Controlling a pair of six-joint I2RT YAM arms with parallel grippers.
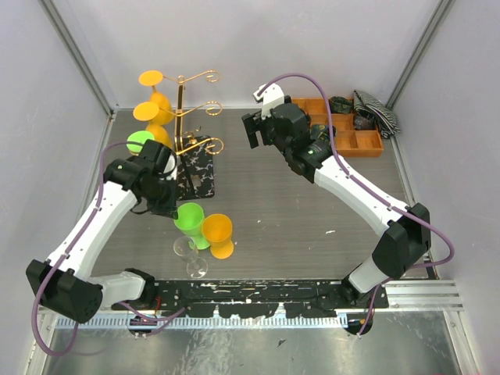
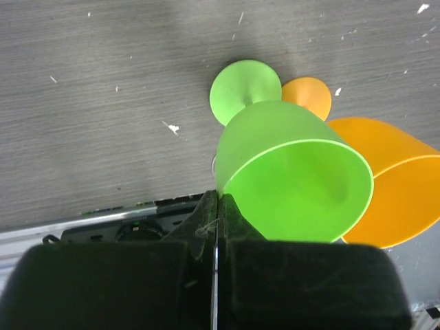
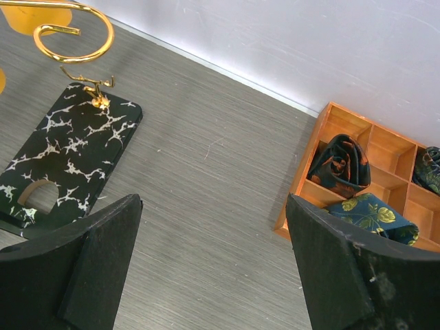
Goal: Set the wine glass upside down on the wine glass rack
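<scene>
The left gripper, fingers pressing almost together, is pinching the near rim of the green wine glass, which is standing beside an orange glass on the grey table between pale walls.

1 high overhead view, 2 close wrist views (both downward)

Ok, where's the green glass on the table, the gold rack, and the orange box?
green glass [image 2: 295,172]: left wrist view, on its bowl.
gold rack [image 3: 69,151]: right wrist view, on its black marbled base.
orange box [image 1: 366,142]: top view, on an empty compartment's floor.
</scene>
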